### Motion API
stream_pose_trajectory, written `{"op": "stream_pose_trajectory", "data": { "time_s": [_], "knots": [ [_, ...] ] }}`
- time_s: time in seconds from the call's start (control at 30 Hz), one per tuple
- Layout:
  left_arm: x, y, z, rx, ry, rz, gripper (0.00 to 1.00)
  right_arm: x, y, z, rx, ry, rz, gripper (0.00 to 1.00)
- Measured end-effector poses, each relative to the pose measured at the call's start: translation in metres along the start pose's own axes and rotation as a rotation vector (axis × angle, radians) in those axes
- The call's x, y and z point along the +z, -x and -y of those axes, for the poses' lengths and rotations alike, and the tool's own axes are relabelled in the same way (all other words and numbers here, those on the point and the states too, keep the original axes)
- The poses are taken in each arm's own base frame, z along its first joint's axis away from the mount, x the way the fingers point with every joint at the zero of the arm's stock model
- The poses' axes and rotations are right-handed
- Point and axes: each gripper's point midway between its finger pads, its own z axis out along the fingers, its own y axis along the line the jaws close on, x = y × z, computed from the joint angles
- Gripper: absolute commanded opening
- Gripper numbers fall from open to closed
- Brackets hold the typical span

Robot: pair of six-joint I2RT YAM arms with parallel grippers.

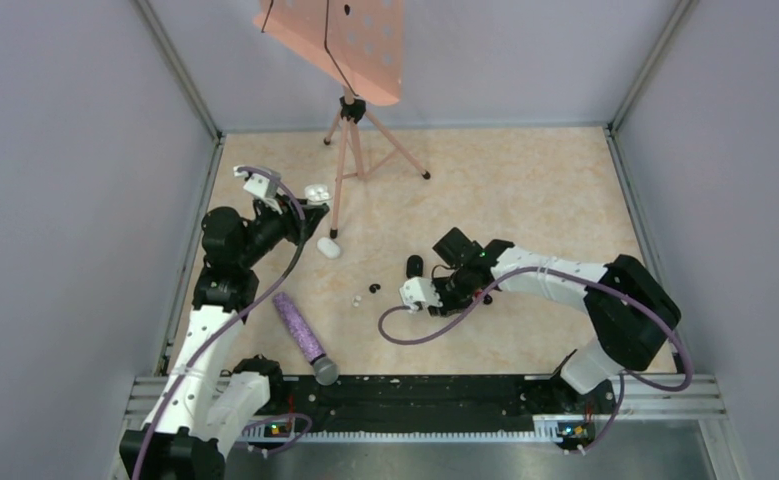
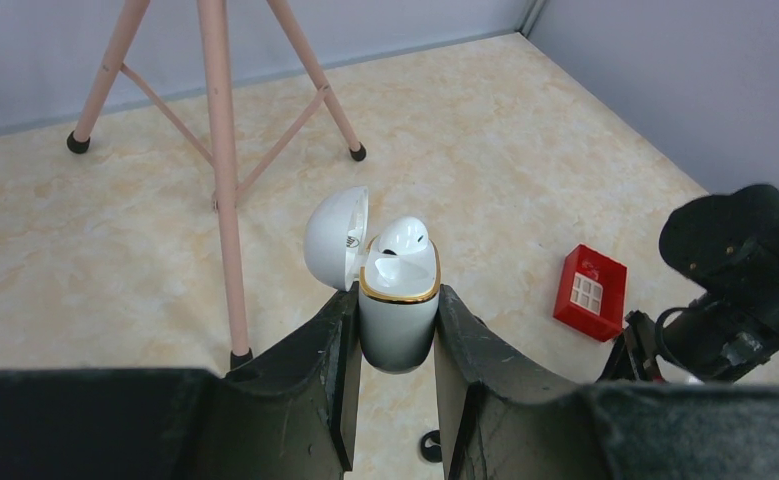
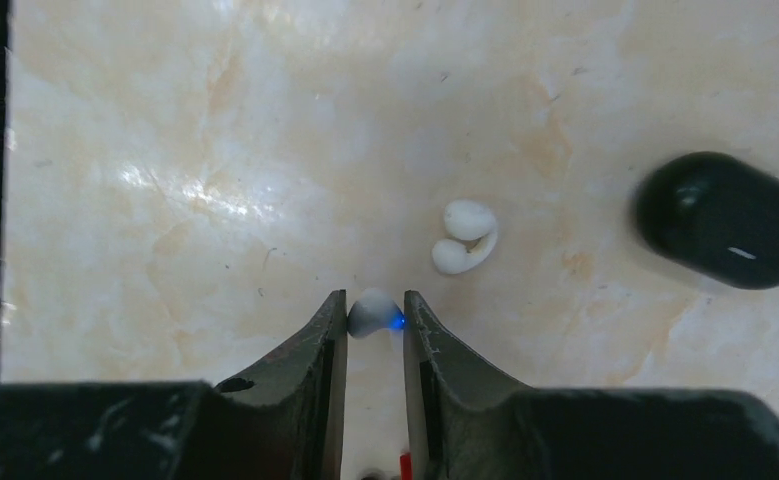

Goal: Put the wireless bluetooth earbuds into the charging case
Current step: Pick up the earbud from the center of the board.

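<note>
Jaws pinched on both arms, I have the left gripper (image 2: 397, 335) clamping the open case (image 2: 397, 300) at centre frame and the right gripper (image 3: 375, 312) barely nipping an earbud (image 3: 367, 317) at bottom centre, so that shallow grip could let it flick out on lifting.

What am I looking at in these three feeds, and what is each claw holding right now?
Two robot arms work at a table. The overhead view looks down on both; the other two come from cameras on each wrist. The left gripper is clamped on the open charging case, with one seated earbud inside. The right gripper pinches a second earbud close to the table. A loose earbud and a black pod lie nearby. Also on the table: a purple microphone, pink tripod stand, red box.
</note>
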Motion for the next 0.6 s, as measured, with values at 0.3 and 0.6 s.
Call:
{"op": "stream_pose_trajectory", "data": {
  "time_s": [0.3, 0.6],
  "knots": [
    [0.016, -0.004, 0.022, -0.003, -0.2, -0.008, 0.0, -0.156, 0.151, 0.099, 0.252, -0.2, 0.476, 0.11],
    [0.03, -0.019, 0.053, -0.051, -0.497, -0.084, 0.0, -0.277, 0.258, 0.092, 0.208, -0.161, 0.935, 0.1]
  ]
}}
